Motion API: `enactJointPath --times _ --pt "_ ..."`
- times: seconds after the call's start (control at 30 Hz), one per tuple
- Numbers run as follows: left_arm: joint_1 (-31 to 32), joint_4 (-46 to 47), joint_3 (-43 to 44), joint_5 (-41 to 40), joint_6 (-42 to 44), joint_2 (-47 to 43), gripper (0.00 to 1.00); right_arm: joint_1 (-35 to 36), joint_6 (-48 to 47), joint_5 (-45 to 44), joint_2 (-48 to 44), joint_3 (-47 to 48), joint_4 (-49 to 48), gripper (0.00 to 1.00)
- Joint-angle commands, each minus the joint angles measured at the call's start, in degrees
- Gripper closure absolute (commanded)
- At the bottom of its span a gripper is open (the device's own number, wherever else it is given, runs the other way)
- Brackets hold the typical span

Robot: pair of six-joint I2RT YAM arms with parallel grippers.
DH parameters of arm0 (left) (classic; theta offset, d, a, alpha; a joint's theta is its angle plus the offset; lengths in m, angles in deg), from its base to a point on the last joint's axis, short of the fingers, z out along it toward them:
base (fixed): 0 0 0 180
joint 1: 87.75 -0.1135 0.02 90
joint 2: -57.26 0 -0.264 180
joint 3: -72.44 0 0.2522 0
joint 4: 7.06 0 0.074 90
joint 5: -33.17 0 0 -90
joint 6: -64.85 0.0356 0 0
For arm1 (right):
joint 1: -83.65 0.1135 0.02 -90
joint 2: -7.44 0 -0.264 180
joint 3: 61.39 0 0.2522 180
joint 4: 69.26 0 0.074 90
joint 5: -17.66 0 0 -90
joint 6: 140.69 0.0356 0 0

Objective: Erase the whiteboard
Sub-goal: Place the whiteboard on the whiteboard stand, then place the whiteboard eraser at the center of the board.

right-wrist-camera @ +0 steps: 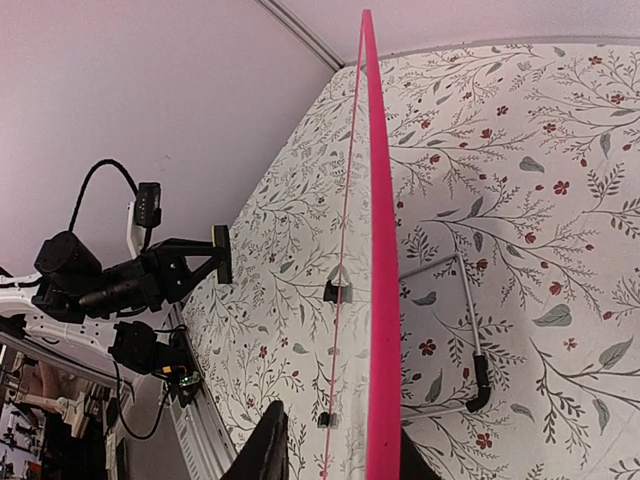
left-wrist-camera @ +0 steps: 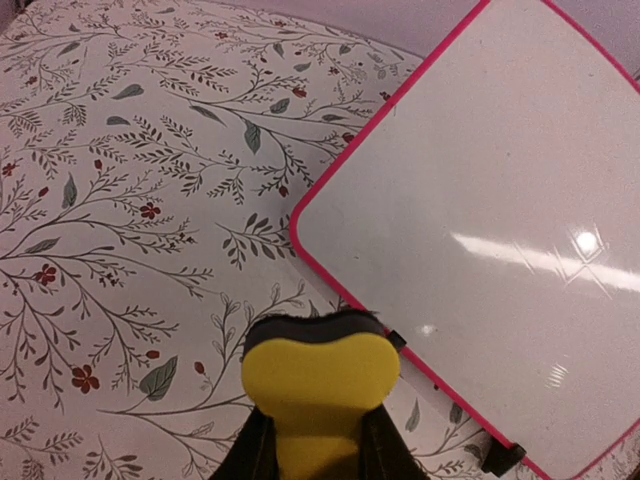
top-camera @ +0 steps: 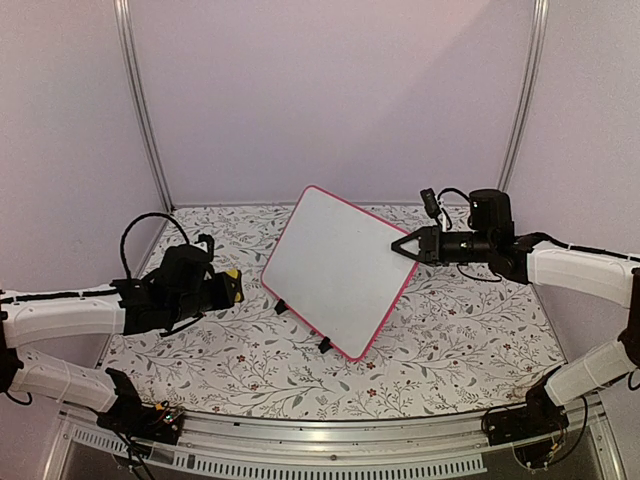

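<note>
- While the left gripper (left-wrist-camera: 318, 445) hides its fingers under the yellow eraser (left-wrist-camera: 320, 375) it pinches, the whiteboard (top-camera: 335, 270) stands tilted mid-table, face plain white.
- Right gripper (top-camera: 405, 247) straddles the board's right edge, jaws spread, tips in view.
- Wire stand (right-wrist-camera: 470, 330) props the back.
- Floral table (top-camera: 450, 330) shows between eraser and frame.

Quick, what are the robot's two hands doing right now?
Left gripper: shut on the yellow eraser.
Right gripper: open, straddling the edge of the whiteboard.
</note>
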Motion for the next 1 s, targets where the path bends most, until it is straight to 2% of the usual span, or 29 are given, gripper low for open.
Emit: enactJointPath --times 0.0,0.17,0.4,0.53,0.6,0.97 --pt "-0.7 1.0 -0.8 -0.6 -0.3 0.0 1.00 0.4 -1.2 -1.6 -2.6 -0.2 -2.0 0.70" --pt "-0.8 0.4 -0.6 -1.0 -0.8 1.0 1.00 0.4 -2.7 -4.7 -4.2 -0.7 -0.1 0.62" --pt "-2.3 -1.9 -0.1 -1.0 -2.9 3.3 1.00 0.4 -3.5 -8.9 -5.8 -1.0 1.7 0.56" --pt "-3.4 -2.7 -0.2 -0.6 -3.6 4.0 1.00 0.4 -3.4 -12.8 -6.4 -1.1 2.8 0.39" --pt "-4.1 -3.3 -0.2 -0.6 -3.9 4.6 1.00 0.4 -3.4 -14.1 -6.5 -1.1 3.4 0.34" --pt "-10.7 -4.7 -1.5 1.7 -5.7 9.7 1.00 0.3 -3.3 -17.8 -8.0 -1.8 4.3 0.30"
